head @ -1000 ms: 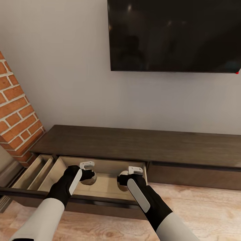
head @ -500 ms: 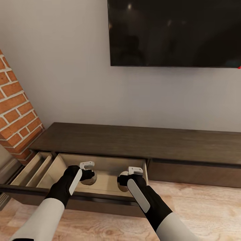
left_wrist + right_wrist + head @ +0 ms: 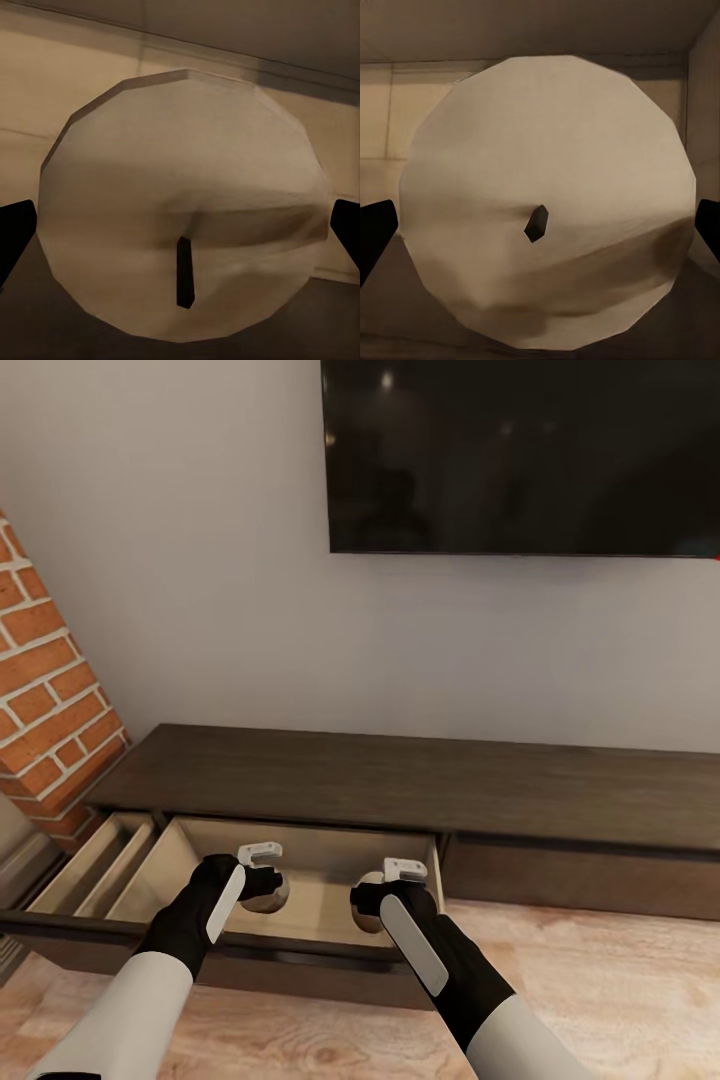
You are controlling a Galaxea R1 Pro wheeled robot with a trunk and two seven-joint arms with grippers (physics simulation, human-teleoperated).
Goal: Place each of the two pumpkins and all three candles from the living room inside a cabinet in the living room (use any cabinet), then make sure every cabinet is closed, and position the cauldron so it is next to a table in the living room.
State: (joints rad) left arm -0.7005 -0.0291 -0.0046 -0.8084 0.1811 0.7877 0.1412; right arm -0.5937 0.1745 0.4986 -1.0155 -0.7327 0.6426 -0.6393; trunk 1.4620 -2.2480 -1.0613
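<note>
The dark brown cabinet runs along the wall, its middle drawer pulled out and showing a pale beige lining. My left gripper hangs over that drawer, shut on a cream candle. In the left wrist view this candle sits wick-end on between the black fingertips. My right gripper is over the same drawer, shut on a second candle. The right wrist view shows this candle between the fingertips. Pumpkins, cauldron and table are out of view.
A second drawer stands open at the cabinet's left end, beside the brick fireplace. The right drawer front is closed. A dark TV hangs on the wall above. Wood floor lies in front.
The whole picture has shifted slightly upward, so the camera moved. Both grippers keep their hold on the candles above the open drawer.
</note>
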